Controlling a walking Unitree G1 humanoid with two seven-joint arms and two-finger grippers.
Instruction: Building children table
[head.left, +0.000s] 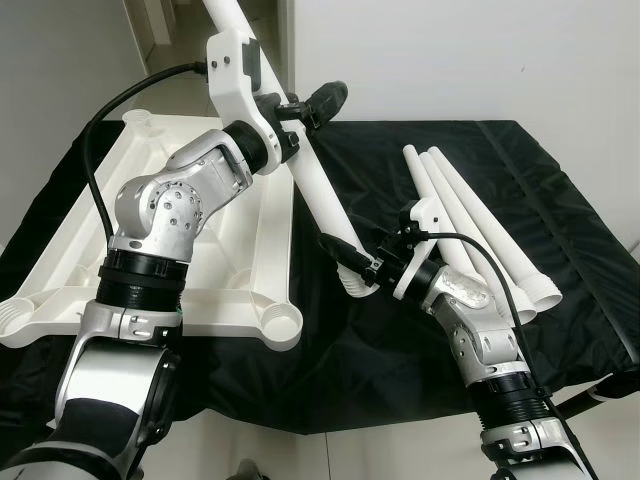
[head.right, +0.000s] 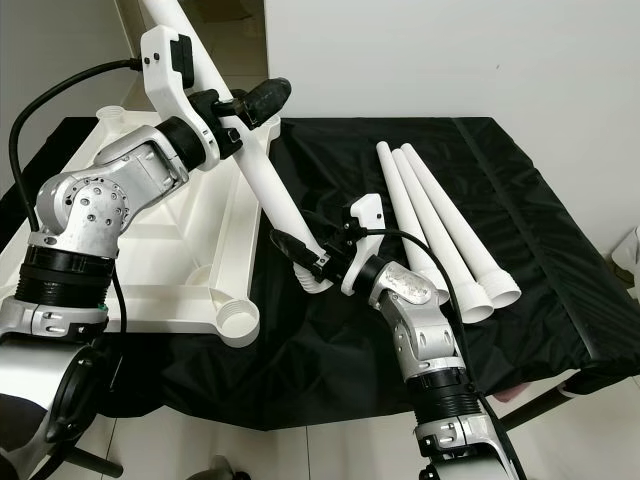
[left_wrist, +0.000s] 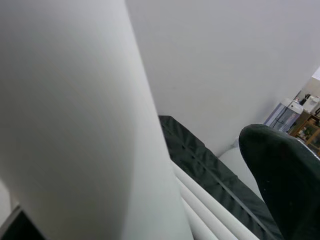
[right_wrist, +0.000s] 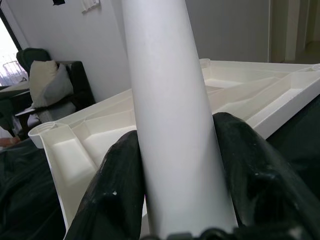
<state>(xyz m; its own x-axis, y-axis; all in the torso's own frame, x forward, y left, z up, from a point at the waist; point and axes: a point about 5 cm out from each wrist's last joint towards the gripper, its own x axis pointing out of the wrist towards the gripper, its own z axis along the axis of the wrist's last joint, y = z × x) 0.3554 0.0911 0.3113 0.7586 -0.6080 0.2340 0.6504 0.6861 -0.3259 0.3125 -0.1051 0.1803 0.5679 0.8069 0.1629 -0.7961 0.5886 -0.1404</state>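
A lived-in home room: plain white walls (head.right: 450, 50) and a pale tiled floor (head.left: 170, 90) toward a doorway at upper left. At the left of the right wrist view stands a dark armchair (right_wrist: 75, 85) with a cushion (right_wrist: 47, 77); at the right edge of the left wrist view, a distant shelf (left_wrist: 305, 125) of household things.

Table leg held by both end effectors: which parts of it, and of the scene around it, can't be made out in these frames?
- Table leg: its upper end runs off the top edge in both eye views.
- Just above its lower end: partly covered by the right end effector in the eye views.
- Left end effector: its contact with the leg is hidden by the wrist housing; the left wrist view is too close and blurred.
- Tabletop: partly hidden behind the left arm.
- Three spare legs: thread detail too small.
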